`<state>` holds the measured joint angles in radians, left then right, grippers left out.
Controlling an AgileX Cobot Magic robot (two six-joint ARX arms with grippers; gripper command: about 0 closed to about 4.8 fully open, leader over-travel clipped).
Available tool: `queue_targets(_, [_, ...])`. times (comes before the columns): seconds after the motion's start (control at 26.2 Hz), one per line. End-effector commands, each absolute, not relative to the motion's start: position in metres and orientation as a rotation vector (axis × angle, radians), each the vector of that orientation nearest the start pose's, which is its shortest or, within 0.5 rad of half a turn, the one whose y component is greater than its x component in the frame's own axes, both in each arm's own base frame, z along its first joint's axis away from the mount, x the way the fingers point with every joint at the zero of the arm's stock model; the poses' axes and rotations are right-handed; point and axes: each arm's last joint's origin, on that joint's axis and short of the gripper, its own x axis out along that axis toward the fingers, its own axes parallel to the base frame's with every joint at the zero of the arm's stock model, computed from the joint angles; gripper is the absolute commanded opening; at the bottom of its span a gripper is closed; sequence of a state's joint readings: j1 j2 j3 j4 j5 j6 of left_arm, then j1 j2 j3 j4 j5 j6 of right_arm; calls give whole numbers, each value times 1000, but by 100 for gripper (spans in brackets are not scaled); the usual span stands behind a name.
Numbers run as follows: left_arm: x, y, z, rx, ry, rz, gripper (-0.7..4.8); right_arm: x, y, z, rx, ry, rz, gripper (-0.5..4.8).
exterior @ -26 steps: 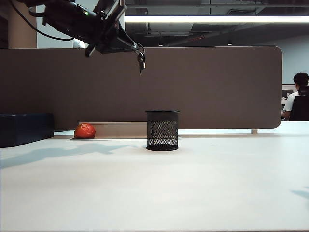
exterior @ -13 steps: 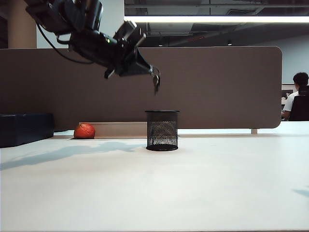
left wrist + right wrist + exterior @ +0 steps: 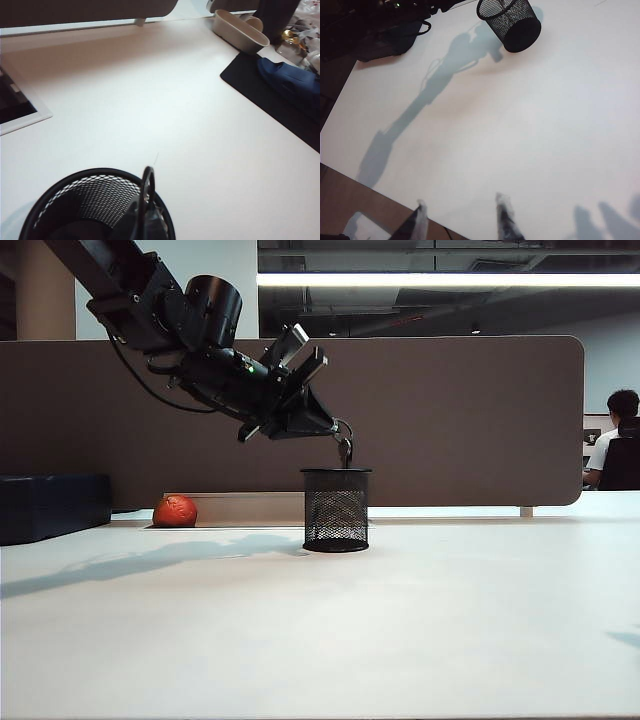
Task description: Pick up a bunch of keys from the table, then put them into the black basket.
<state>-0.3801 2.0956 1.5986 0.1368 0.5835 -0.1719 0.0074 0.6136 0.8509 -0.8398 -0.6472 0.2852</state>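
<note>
Just under the pinched tips of the left gripper [image 3: 338, 430], hung the bunch of keys [image 3: 345, 450] over the black basket [image 3: 336, 510] for a clean drop, kept the right gripper [image 3: 461, 219] spread empty above the table [image 3: 400, 620].

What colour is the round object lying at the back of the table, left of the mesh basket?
Orange-red. The ball shows best in the exterior view, on the table left of the black basket.

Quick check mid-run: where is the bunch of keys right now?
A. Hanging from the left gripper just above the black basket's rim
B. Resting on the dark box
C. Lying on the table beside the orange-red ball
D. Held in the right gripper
A: the bunch of keys dangles from the shut left gripper just above the black basket; the right gripper is open and empty.
</note>
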Motion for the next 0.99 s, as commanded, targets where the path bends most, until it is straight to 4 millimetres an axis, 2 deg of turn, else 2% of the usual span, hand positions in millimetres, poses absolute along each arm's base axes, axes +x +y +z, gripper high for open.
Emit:
queue_targets(0.04, [443,-194,236,-185,434,-911,-6,102,18,322,452,660,557,180])
queue_targets(0.61, [443,-194,235,-186,449,-909,-3,102,18,322,452,659,557,180])
queue_targets(0.69, [443,-194,235,-186,450,-911,8,102,18,322,452,659,557,180])
queue_targets(0.72, [443,-194,235,-186,450,-911,34,102,18,322,452,659,557,180])
queue_targets(0.92, [443,-194,235,-187,450,-911,38,102,18,322,452,659,558,180])
queue_targets(0.99, [443,-194,235,-190,452,-910,58,102,18,322,452,659,558,180])
